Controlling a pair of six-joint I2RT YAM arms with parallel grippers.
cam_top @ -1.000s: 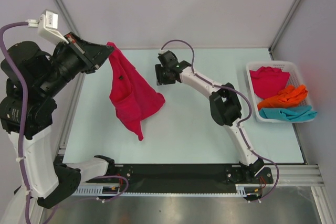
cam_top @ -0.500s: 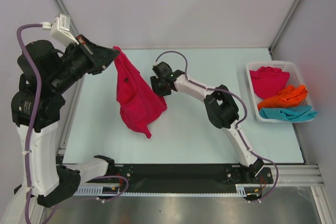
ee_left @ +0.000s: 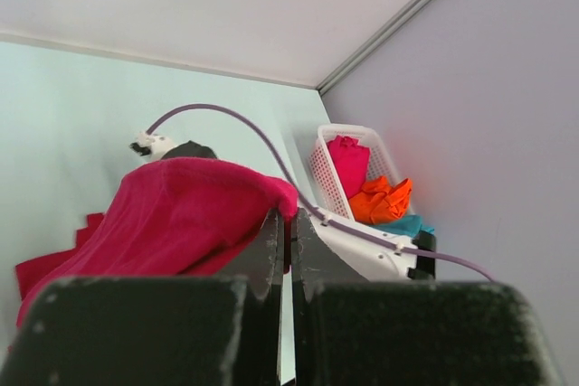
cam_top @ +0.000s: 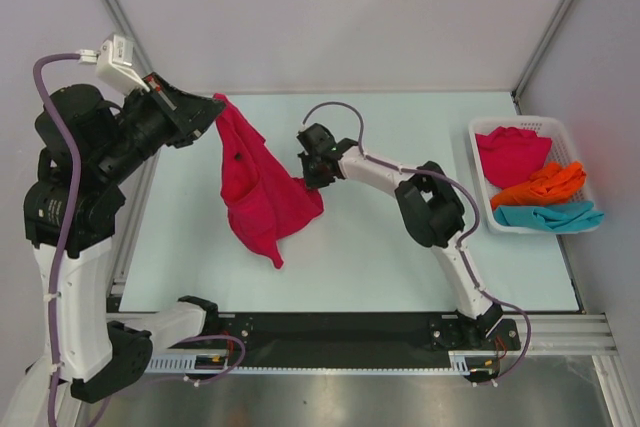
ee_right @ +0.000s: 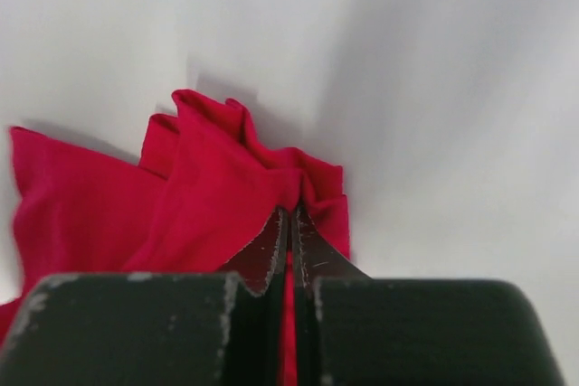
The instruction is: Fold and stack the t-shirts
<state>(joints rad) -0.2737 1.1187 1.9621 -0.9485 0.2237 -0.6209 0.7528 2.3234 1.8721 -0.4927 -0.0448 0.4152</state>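
Observation:
A crimson t-shirt (cam_top: 258, 187) hangs crumpled above the pale table (cam_top: 380, 247), its lower part trailing down. My left gripper (cam_top: 218, 107) is raised at the upper left and shut on the shirt's top corner (ee_left: 288, 198). My right gripper (cam_top: 304, 181) is shut on the shirt's right edge (ee_right: 303, 187), low near the table. More t-shirts lie in the white basket (cam_top: 578, 152) at the right: a crimson one (cam_top: 511, 155), an orange one (cam_top: 540, 185) and a teal one (cam_top: 549, 215).
The basket (ee_left: 327, 162) stands against the right wall. The grey walls of the enclosure close the table at back, left and right. The black rail (cam_top: 340, 332) with both arm bases runs along the near edge.
My right gripper moved down to the shirt's right edge and shut on it. The left arm shifted slightly while holding the top corner, and the shirt swung a little.

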